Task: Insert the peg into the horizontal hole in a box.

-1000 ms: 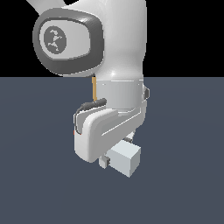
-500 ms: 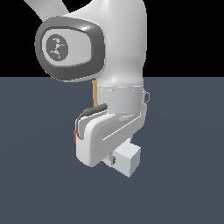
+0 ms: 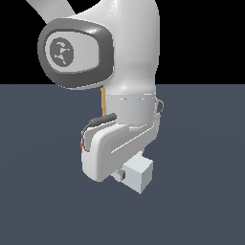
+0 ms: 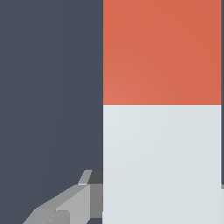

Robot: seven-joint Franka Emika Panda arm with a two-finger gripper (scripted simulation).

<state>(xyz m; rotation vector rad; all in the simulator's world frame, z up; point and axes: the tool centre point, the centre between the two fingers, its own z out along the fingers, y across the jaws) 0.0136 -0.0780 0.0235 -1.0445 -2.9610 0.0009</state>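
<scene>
A simulated test scene rather than any real room: behind the white robot arm (image 3: 129, 91), a flat, featureless slate-blue floor (image 3: 201, 191) met a pure black backdrop (image 3: 201, 38) at a straight horizon, with smooth, untextured rendered surfaces throughout.

No readable text anywhere, honestly. No words, numbers or brand names in either view. The closest thing to a sign is a pale swirl-type emblem (image 3: 61, 51) on the round dark cap of the arm's joint in the exterior view, and it isn't lettering. The peg (image 4: 162, 109) up close in the wrist view is plain red-orange and white, no markings.
</scene>
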